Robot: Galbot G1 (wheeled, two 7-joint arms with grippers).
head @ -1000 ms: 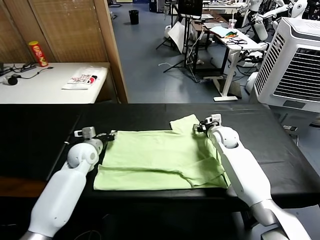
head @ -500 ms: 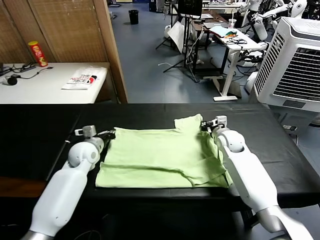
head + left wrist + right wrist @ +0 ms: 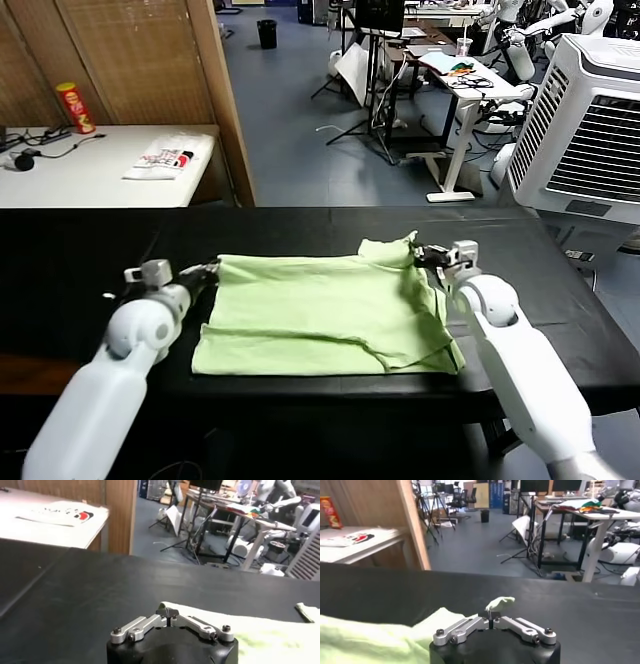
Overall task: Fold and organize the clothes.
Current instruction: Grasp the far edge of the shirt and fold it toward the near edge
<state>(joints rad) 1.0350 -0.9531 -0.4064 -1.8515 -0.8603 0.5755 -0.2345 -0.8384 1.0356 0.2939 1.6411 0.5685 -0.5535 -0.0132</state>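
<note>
Pale green thin-fabric shirt (image 3: 325, 312) lay on black counter (image 3: 560, 290), pulled wider than second before. Left end effector (image 3: 208, 271) and right end effector (image 3: 428, 255) moved outward, apparently pinched tight on far corners; flattening underway.

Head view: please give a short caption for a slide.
Both grippers, left and right, pinch the green shirt's far corners above the black table.

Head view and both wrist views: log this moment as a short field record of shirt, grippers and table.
garment: light-green shirt, partly folded, far edge held up off the table
surface: black table
left gripper: shut on the shirt's far left corner
right gripper: shut on the shirt's far right edge, a tuft of fabric pinched between the fingers
background: white cloth on a white side table
</note>
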